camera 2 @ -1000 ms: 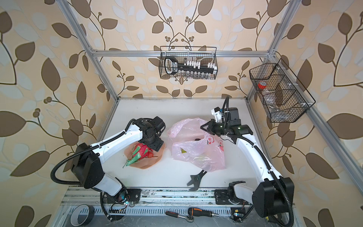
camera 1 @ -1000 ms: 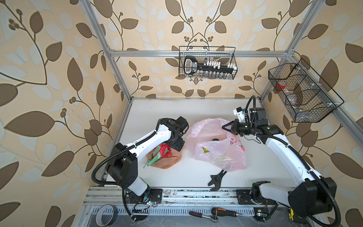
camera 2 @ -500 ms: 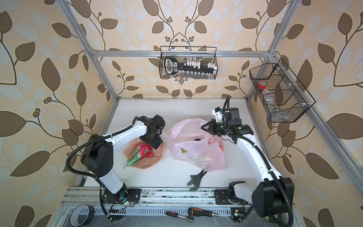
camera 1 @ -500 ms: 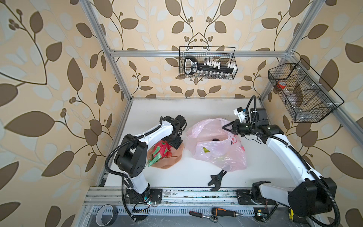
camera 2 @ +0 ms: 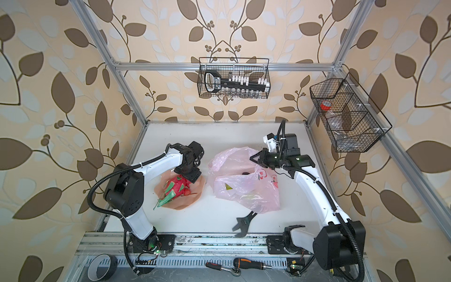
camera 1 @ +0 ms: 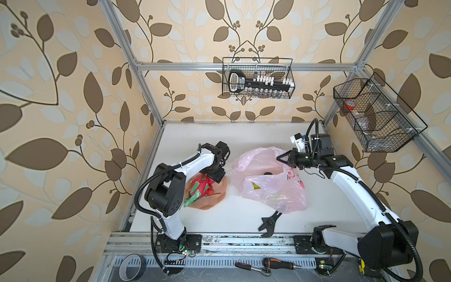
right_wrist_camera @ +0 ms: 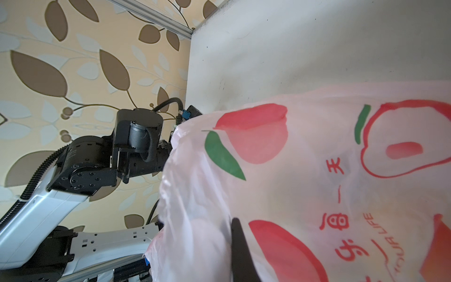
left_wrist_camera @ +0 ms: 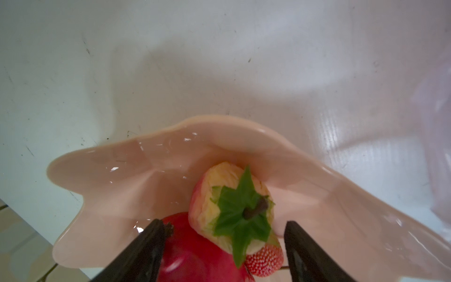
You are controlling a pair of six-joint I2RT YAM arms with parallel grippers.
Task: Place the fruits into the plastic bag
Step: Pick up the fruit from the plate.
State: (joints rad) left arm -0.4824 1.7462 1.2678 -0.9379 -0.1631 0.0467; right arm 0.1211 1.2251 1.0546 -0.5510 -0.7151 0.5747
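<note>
Dragon fruit (camera 1: 199, 186), strawberry (left_wrist_camera: 219, 185) in peach plate (camera 1: 215, 200) mid-left; my left gripper (left_wrist_camera: 224, 222) gapes over them, right gripper (camera 1: 278, 158) is clamped on plastic bag (camera 1: 268, 193).

Colour rundown from my side: the plastic bag (camera 1: 268, 185) is see-through pale pink, printed with red peaches, green leaves and red lettering. The plate (left_wrist_camera: 122, 171) is plain glossy peach. The dragon fruit (camera 1: 200, 186) is red-pink with green scales, the strawberry (left_wrist_camera: 264, 261) is red with tiny white dots, and the yellow-red fruit (left_wrist_camera: 212, 180) has a green star-shaped leaf cap. My left gripper (left_wrist_camera: 224, 221) has black fingers (left_wrist_camera: 146, 254), and my arms (camera 1: 349, 185) are white with black joints. The table (camera 1: 219, 141) is white, and the wallpaper (camera 1: 73, 97) is beige with brown and pale leaves.
</note>
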